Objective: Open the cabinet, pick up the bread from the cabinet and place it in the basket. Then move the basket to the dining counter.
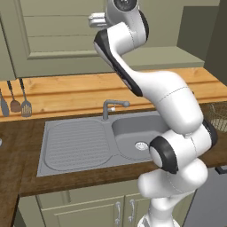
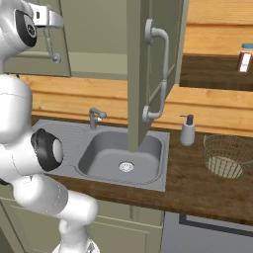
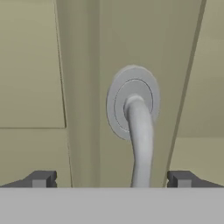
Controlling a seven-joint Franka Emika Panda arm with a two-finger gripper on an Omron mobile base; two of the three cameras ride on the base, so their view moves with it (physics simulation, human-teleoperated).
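Steel sink (image 2: pixel 123 158) in dark wood worktop (image 2: pixel 197 190), basket (image 2: pixel 228 155), sage-green cabinet (image 2: pixel 148 64) above

Sage-green cabinet (image 2: pixel 148 74) door swung open edge-on above the steel sink (image 2: pixel 123 158), wire basket (image 2: pixel 228 156) on the dark worktop (image 2: pixel 188 190) beside a soap dispenser (image 2: pixel 187 130), white arm at left

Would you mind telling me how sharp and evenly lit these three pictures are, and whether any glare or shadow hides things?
Left base view: flat even light, no glare; sink edges slightly soft. Right base view: the same, with the basket mesh fine but readable. Hand view: the handle is close and soft-edged, evenly shaded, between the open gripper tips.
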